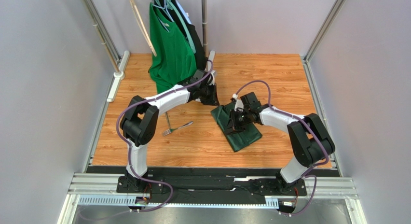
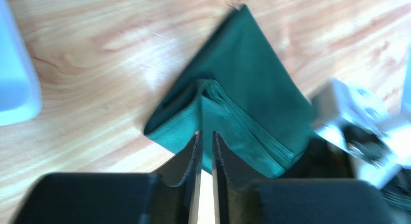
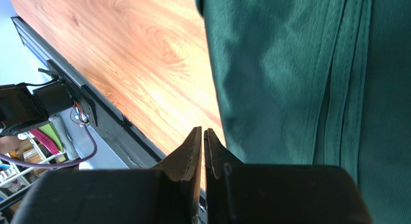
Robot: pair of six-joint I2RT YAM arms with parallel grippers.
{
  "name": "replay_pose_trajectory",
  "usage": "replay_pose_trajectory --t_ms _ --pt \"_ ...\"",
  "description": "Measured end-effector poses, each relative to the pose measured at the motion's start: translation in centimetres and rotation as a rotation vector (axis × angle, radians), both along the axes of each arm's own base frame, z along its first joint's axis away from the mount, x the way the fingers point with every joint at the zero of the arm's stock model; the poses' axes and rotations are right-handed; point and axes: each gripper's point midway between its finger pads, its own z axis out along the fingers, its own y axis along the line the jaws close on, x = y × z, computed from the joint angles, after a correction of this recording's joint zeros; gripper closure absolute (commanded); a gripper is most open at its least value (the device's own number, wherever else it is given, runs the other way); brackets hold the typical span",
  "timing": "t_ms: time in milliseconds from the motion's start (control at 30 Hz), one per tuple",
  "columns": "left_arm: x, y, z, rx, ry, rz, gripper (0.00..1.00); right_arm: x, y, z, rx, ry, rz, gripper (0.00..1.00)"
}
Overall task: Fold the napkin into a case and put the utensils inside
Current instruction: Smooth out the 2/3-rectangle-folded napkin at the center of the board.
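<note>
Top external view: green T-shirt (image 1: 169,50) hangs at the far side; fork (image 1: 177,128) lies left of folded napkin (image 1: 243,134). Left gripper (image 2: 205,134) narrowly parted, right gripper (image 3: 202,131) nearly closed, both holding nothing.

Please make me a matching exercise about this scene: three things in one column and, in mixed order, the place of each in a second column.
Things:
1. napkin
2. fork
3. T-shirt

Places:
a. hangs at the far side of the table
b. lies folded, right of the middle
c. lies on bare wood, left of the middle

Pairs: 1-b, 2-c, 3-a
</note>
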Motion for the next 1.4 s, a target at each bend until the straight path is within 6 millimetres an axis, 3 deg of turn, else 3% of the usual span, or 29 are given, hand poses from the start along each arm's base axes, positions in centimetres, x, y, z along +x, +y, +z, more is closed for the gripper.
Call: replay_pose_trajectory --t_ms 200,467,667,767,1167,1400 --pt "-0.9 -0.8 -1.2 -0.027 0.051 -0.020 0.97 0.4 0.4 -0.7 0.004 0.023 0.004 0.92" --pt "-1.4 -1.4 -6.7 -0.019 0.170 -0.010 1.00 0.7 0.5 -1.6 0.006 0.043 0.004 0.93" --pt "-0.7 -1.3 -6.6 -0.036 0.177 0.018 1.00 0.6 -0.5 -2.5 0.005 0.052 -0.021 0.93" --pt "-0.4 -1.4 -6.6 -0.037 0.185 0.026 1.00 -0.5 -1.1 -3.3 0.003 0.084 -0.031 0.93" --pt "0.7 -1.4 -6.5 -0.007 0.192 0.040 1.00 -5.4 -3.6 -3.0 0.007 0.104 -0.061 0.93" --pt "1.2 -1.3 -6.5 0.003 0.180 0.028 1.00 -2.6 -4.1 -0.6 0.053 0.037 -0.115 0.94"
